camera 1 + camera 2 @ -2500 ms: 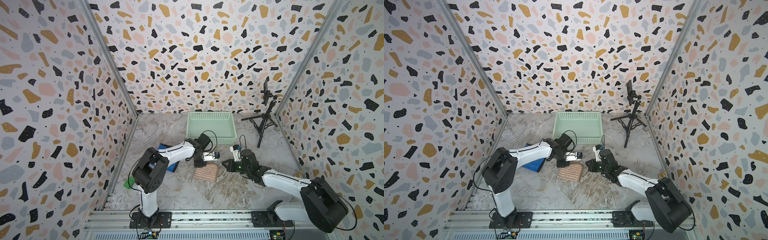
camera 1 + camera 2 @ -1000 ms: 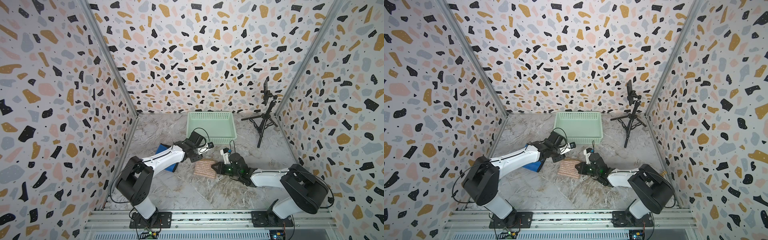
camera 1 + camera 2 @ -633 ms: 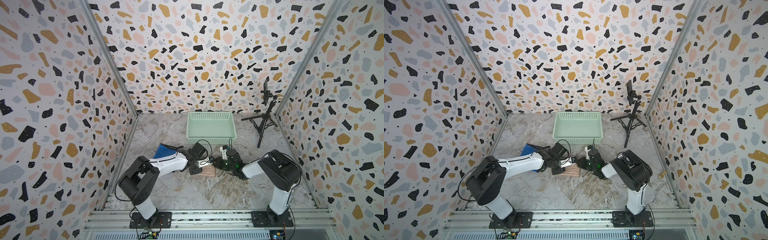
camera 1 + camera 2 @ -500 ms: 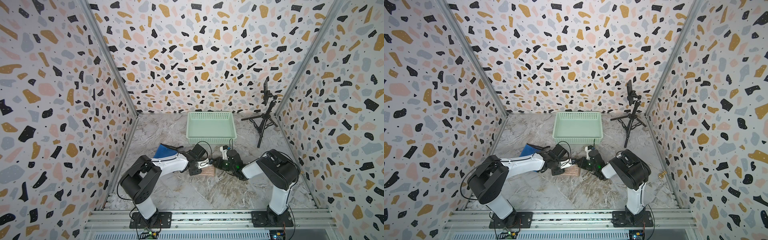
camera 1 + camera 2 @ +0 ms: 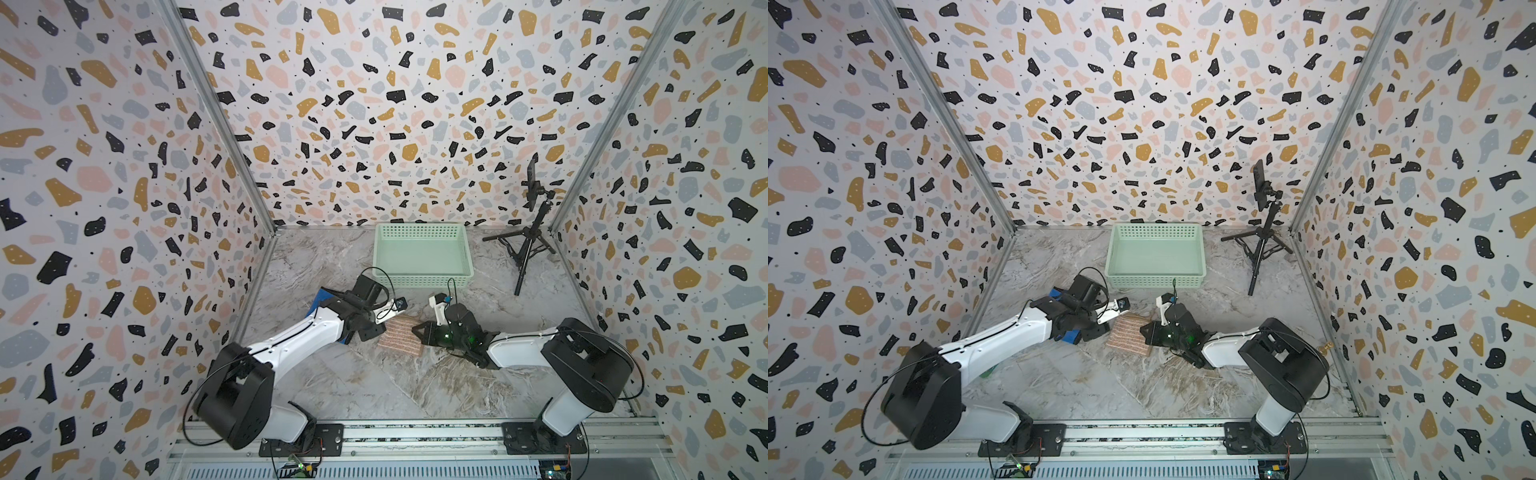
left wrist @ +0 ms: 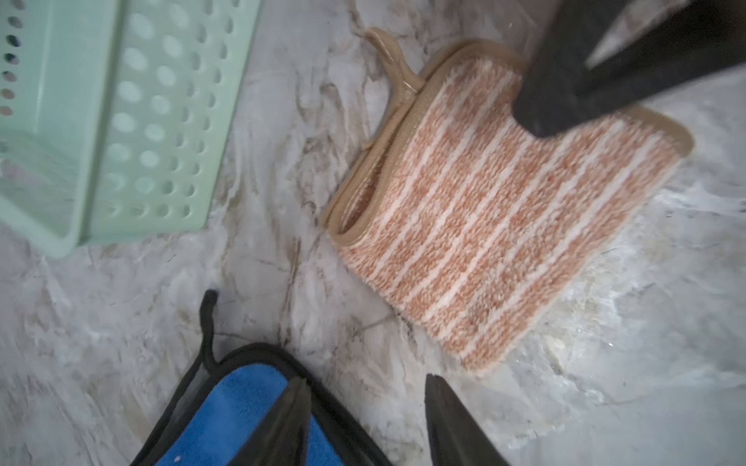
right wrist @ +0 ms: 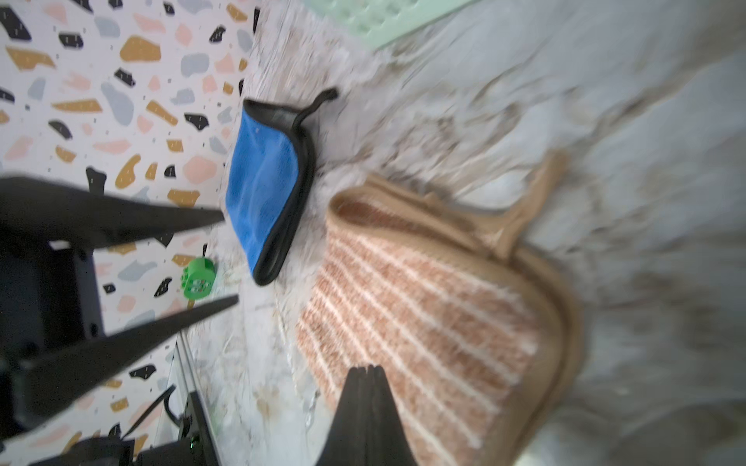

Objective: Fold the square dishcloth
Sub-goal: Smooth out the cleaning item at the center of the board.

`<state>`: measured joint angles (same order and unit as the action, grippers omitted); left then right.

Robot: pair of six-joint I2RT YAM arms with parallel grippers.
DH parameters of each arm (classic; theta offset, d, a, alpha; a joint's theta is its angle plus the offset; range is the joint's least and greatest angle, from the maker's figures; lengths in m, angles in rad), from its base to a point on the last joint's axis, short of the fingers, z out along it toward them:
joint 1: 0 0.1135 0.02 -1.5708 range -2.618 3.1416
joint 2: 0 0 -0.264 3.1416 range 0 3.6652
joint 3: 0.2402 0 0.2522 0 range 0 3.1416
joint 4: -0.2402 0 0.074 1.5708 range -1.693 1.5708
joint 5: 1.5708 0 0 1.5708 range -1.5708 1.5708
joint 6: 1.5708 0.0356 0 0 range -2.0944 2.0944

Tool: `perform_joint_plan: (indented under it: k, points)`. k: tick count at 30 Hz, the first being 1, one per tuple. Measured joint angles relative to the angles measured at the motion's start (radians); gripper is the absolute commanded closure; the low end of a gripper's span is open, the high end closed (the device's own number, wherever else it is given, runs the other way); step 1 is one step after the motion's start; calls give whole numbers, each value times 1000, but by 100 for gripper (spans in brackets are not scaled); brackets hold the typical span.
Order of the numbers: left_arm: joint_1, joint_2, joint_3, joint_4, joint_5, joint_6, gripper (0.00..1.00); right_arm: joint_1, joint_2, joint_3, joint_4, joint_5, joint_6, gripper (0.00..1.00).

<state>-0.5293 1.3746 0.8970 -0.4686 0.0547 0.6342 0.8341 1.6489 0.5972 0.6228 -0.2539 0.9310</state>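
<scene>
The dishcloth (image 5: 400,338) (image 5: 1128,336), orange with white stripes and a tan border, lies folded over on the marble table. It also shows in the left wrist view (image 6: 504,226) and in the right wrist view (image 7: 424,302), with its tan loop sticking out at a corner. My left gripper (image 5: 371,329) (image 5: 1097,330) (image 6: 365,379) stands open just left of it, holding nothing, one finger over a blue cloth. My right gripper (image 5: 416,331) (image 5: 1144,331) (image 7: 367,368) is shut, its tips hovering over the dishcloth's right edge.
A blue cloth (image 5: 319,300) (image 6: 242,407) (image 7: 262,181) with black edging lies under my left arm. A mint-green basket (image 5: 424,283) (image 5: 1156,282) stands just behind. A black tripod (image 5: 527,249) stands at the back right. A small green object (image 7: 198,278) sits near the left wall.
My left gripper's jaws have spread wider and it has drawn back to the left, off the dishcloth. The right gripper stays shut at the dishcloth's right edge.
</scene>
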Motion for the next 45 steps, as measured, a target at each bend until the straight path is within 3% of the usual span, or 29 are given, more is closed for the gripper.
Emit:
perform_joint_plan:
  k: [4,9,16,22,32,36,38,39,40,41,42,45]
  points:
    - [95,-117,-6,-40,72,-25,35,80,81,6,84,-42,17,100]
    - [243,-240,-38,-84,147,-53,24,95,215,8,186,-73,47,100]
    - [387,-279,-43,-121,243,-78,21,93,145,27,119,-80,32,100]
    - [417,-256,-43,-138,283,-103,20,66,118,219,26,-110,-12,100]
    - [431,-262,-45,-137,319,-124,19,-67,435,426,-18,-98,-37,100]
    - [436,-264,-56,-135,322,-124,19,-65,452,458,-12,-100,-40,96]
    - [438,-264,-63,-132,322,-126,18,-63,444,465,-41,-96,-50,86]
    - [439,-264,-69,-129,322,-129,18,-63,429,468,-77,-94,-66,72]
    - [439,-266,-73,-125,321,-133,17,-63,410,469,-107,-93,-79,51]
    - [440,-268,-79,-120,321,-138,17,-63,382,470,-144,-89,-92,14]
    - [441,-272,-87,-110,319,-146,17,-62,342,470,-188,-85,-116,2]
    - [445,-293,-115,-68,299,-178,16,-61,181,470,-320,-51,-205,0]
